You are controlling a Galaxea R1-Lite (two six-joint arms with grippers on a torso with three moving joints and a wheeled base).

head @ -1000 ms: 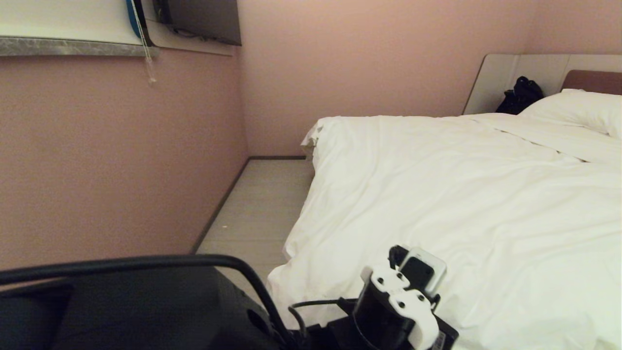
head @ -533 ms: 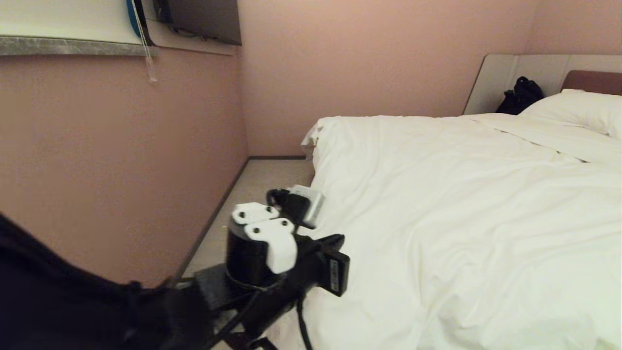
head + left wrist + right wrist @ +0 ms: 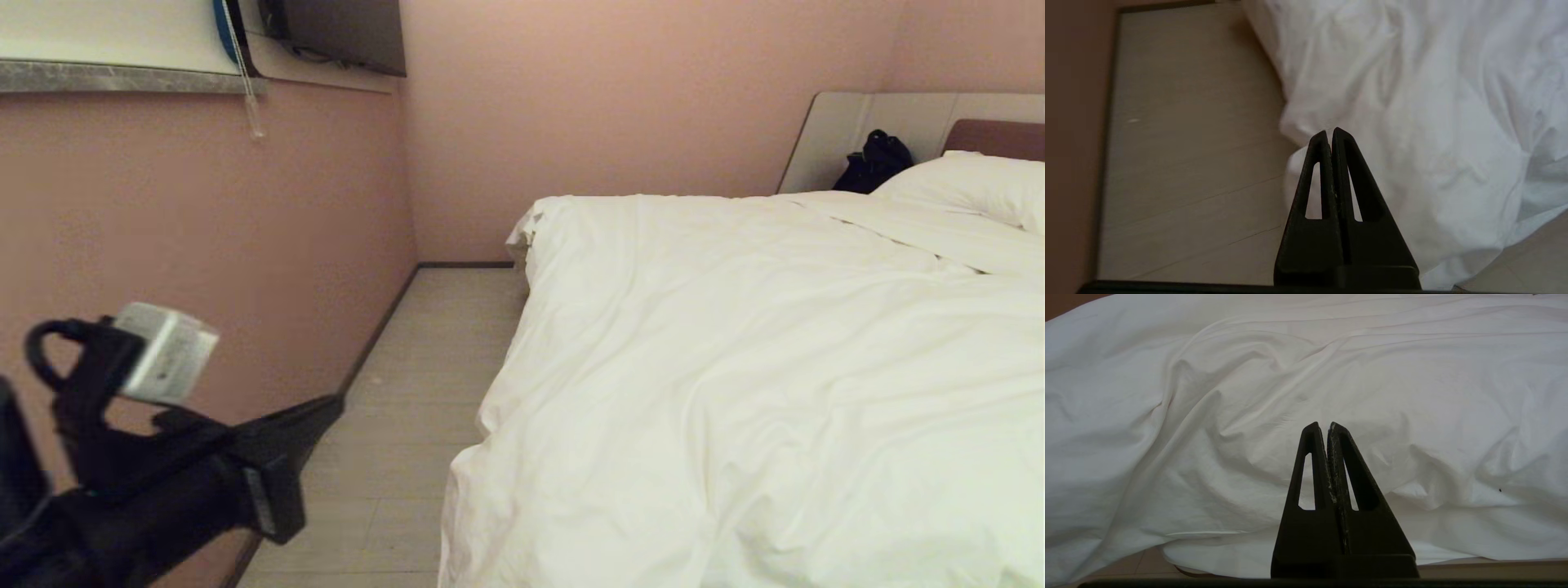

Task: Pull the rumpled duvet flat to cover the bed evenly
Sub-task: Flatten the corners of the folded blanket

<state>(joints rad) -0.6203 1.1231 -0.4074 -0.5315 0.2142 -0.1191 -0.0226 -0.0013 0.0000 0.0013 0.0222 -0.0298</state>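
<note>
Left claw swung off duvet, now beside it.

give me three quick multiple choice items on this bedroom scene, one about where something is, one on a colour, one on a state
1. Where is the black bag?
A. on the floor
B. at the head of the bed, beside the pillow
C. on the duvet's middle

2. What colour is the duvet?
A. white
B. blue
C. brown

3. How is the left end effector?
A. shut on the duvet
B. wide open
C. shut, holding nothing

Answers:
1 B, the black bag sits by the pillow against the pale panel.
2 A, the duvet is white all over.
3 C, the left end effector has its fingers together over the floor, gripping nothing.
</note>
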